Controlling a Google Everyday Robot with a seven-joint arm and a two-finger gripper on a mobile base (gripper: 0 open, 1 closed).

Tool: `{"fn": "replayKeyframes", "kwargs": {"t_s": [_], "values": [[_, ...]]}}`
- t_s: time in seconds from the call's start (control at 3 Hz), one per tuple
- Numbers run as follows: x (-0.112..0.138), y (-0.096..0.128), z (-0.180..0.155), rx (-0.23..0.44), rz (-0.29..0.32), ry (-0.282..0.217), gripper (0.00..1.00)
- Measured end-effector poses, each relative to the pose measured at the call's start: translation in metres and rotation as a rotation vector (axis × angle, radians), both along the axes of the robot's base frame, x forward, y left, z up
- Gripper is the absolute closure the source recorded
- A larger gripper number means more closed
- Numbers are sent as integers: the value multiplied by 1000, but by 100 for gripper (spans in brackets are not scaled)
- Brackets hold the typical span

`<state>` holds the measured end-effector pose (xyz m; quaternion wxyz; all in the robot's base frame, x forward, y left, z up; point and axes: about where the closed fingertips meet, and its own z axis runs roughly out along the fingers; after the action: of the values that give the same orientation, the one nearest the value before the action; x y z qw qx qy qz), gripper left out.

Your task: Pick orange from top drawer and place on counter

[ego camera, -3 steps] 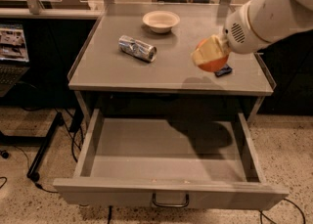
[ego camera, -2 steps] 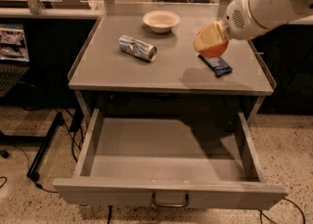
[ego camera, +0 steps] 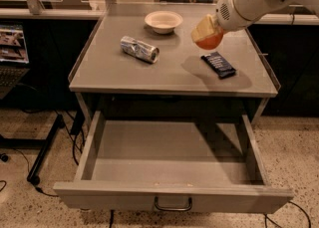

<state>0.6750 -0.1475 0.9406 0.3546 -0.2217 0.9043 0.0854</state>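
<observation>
My gripper [ego camera: 205, 34] comes in from the upper right on a white arm and is shut on the orange [ego camera: 209, 40], a small round bright-orange fruit. It holds the orange above the grey counter [ego camera: 169, 70], right of centre, near a dark packet. The top drawer [ego camera: 172, 165] stands pulled open below the counter. Its grey floor is bare and its loop handle [ego camera: 173, 205] shows on the front panel.
A white bowl [ego camera: 163, 21] stands at the back of the counter. A crushed silver can [ego camera: 140, 49] lies on its side at the left. A dark blue snack packet [ego camera: 218, 64] lies at the right. Cables and a stand leg are on the floor at the left.
My gripper has moved left and toward the back of the counter with the orange in it, from over the dark packet to a spot nearer the bowl.
</observation>
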Motion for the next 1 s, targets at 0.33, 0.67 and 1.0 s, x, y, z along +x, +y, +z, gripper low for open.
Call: {"fn": "replayKeyframes", "kwargs": {"t_s": [0.33, 0.67, 1.0], "values": [[26, 5, -18, 11, -29, 26, 100], [50, 12, -36, 10, -40, 59, 100], [65, 9, -54, -5, -67, 105, 100]]}}
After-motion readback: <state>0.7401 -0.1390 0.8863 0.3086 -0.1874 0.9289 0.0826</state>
